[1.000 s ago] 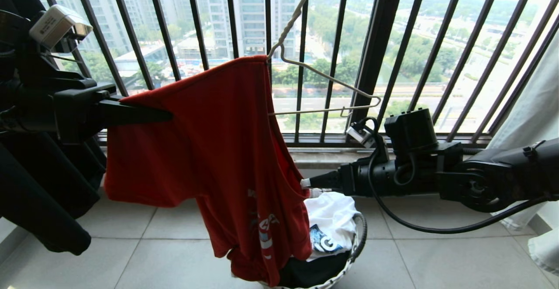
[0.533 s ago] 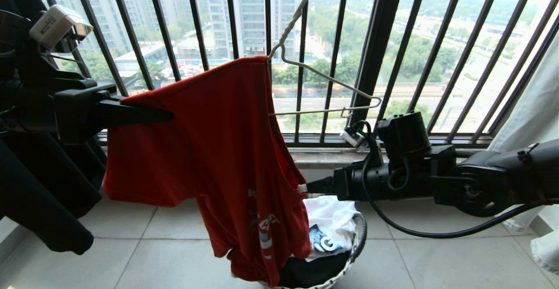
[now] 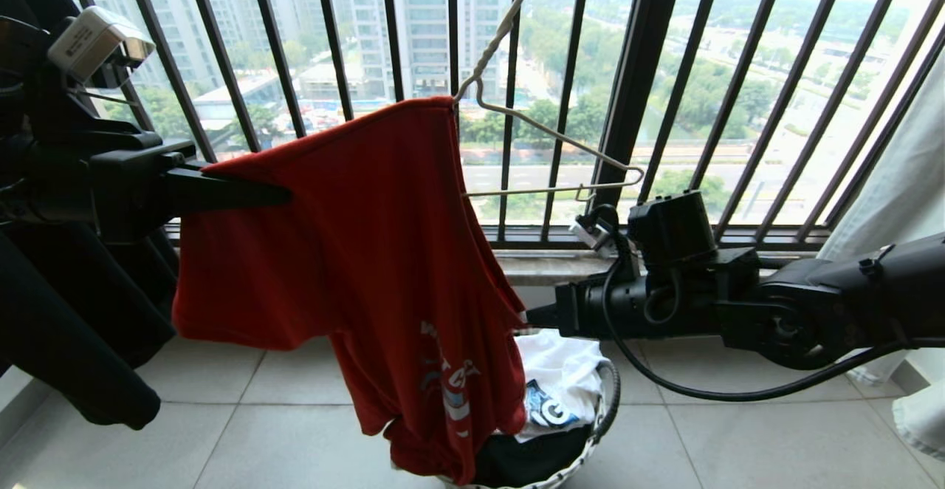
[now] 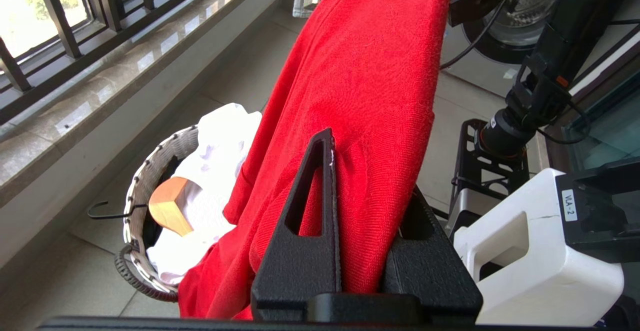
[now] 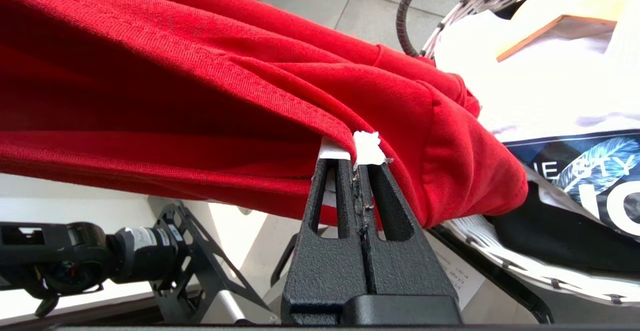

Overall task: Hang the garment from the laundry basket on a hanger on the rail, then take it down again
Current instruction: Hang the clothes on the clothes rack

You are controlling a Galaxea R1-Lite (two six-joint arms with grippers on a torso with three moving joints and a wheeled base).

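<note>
Right end effector [image 5: 356,158] pinched on garment [image 3: 354,238] edge, left end effector [image 4: 367,171] clamping its shoulder

Left arm is reaching in level from the left, left gripper [image 3: 280,195] clamping cloth. Right arm is extending level from the right, right gripper [image 5: 356,158] pinching with fingers [image 5: 385,186] pressed together.

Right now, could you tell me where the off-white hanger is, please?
In the head view the hanger hangs centre-top before the window bars, its left arm inside the red T-shirt, its bare right arm above the right gripper.
</note>
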